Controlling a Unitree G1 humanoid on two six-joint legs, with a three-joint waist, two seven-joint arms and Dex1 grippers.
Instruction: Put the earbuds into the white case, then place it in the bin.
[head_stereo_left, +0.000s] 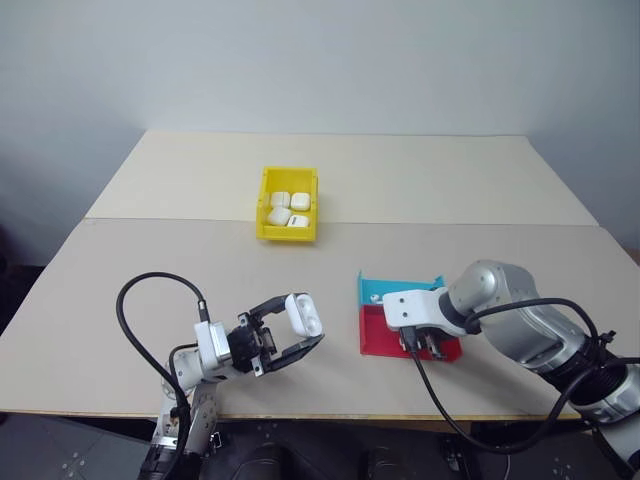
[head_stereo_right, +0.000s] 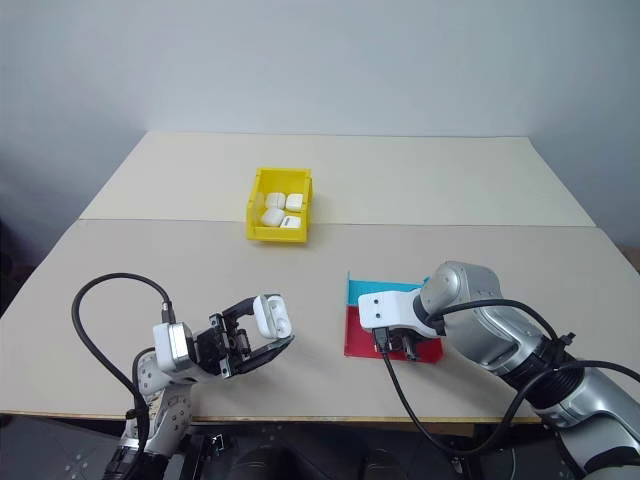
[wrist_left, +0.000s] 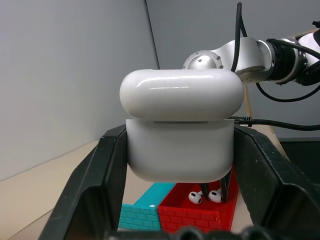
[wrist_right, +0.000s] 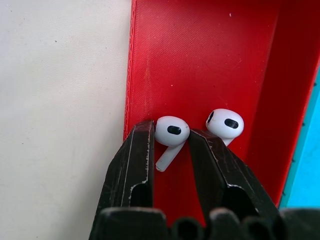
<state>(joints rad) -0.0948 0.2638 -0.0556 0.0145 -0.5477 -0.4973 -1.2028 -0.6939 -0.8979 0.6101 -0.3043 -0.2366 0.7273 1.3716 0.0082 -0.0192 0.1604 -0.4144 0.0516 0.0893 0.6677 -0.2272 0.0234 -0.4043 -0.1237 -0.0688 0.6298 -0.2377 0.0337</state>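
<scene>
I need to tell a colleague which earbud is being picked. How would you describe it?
Find the red tray beside the teal tray, near the table's front edge. Two earbuds lie in it; it is the one between the right gripper's black fingers, nearer the tray's wall than its neighbour.

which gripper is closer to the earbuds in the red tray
Right. The right gripper is down in the red tray, its fingers on either side of one of the earbuds. The left gripper is off to the left, holding the white case.
</scene>
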